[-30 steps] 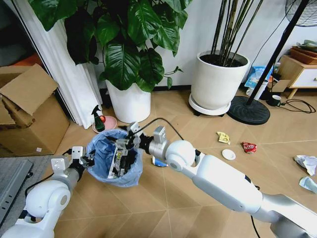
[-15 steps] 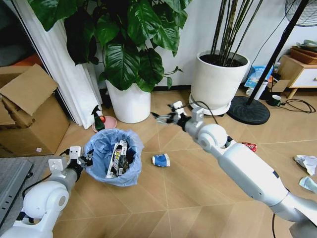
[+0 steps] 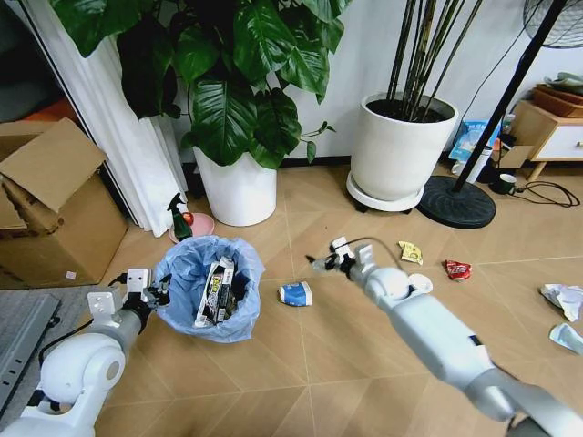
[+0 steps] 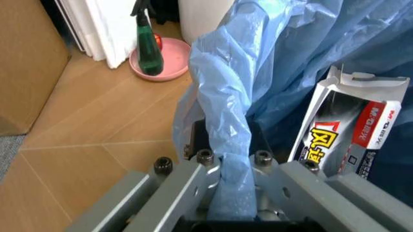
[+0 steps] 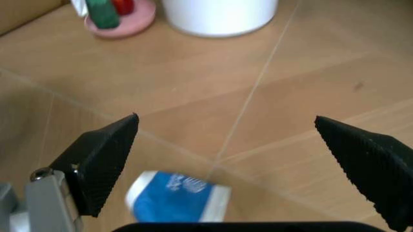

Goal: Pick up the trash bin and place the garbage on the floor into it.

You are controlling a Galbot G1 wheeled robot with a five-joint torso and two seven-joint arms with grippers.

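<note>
Left gripper (image 4: 229, 193) is clamped on the trash bin (image 3: 209, 287) rim; right gripper (image 3: 321, 264), fingers wide apart, hovers above the blue-white wrapper (image 3: 295, 293). Next comes a descent to grasp it.

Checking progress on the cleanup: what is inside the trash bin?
Inside the trash bin, a black-and-white cardboard box with red and yellow print leans against the blue liner. Anything beneath it is hidden by the bag's folds.

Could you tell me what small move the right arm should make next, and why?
Probably lower the right tool toward the blue-white wrapper on the floor. Its fingers are spread wide and empty, and the wrapper lies just beyond them, the litter nearest the trash bin, whose bag the left tool is clamped on.
</note>
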